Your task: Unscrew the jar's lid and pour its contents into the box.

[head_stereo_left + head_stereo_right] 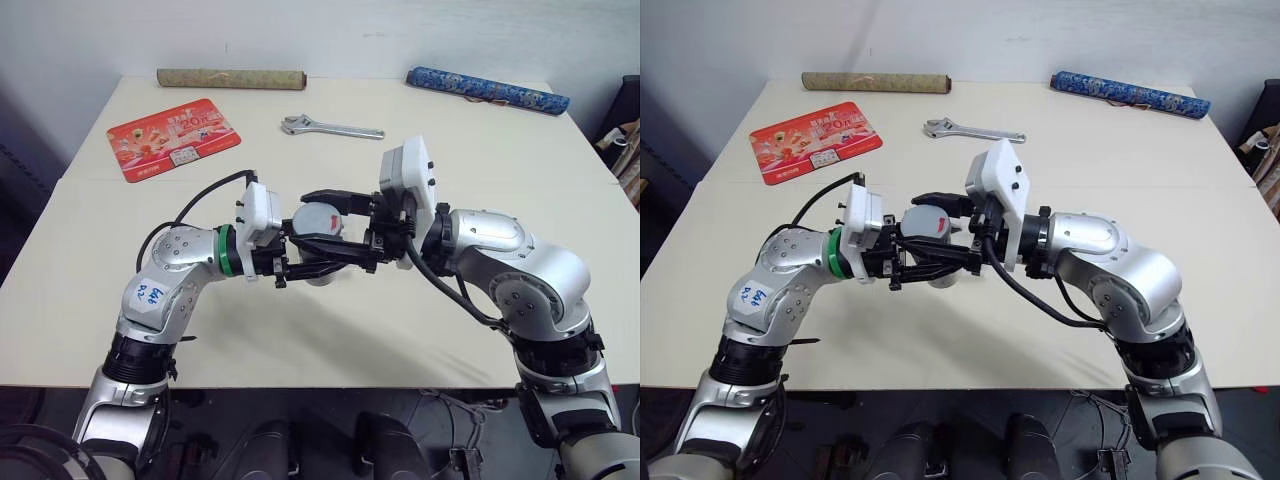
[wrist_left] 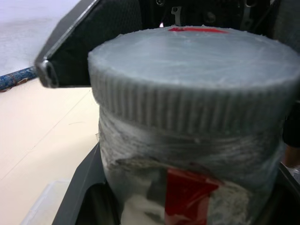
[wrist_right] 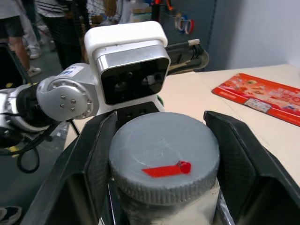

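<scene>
Left eye view is showing both arms meeting above the middle of the counter (image 1: 420, 330), with the jar (image 1: 318, 232) held in the air between them. The left end effector (image 1: 345, 258) is reaching toward the right and is holding the jar by its body, its black fingers closed narrow around it. The right end effector (image 3: 161, 154) is coming from the other side, and its two fingers (image 3: 241, 164) are standing on both sides of the lid (image 3: 164, 157), closed in on its ribbed edge. The lid is sitting on the jar, and its red mark (image 3: 167, 169) is lying near the edge. On the far side of the counter a red mat (image 1: 173, 138), a wrench (image 1: 330, 127) and two rolls (image 1: 230, 78) are lying, well apart from the jar.
</scene>
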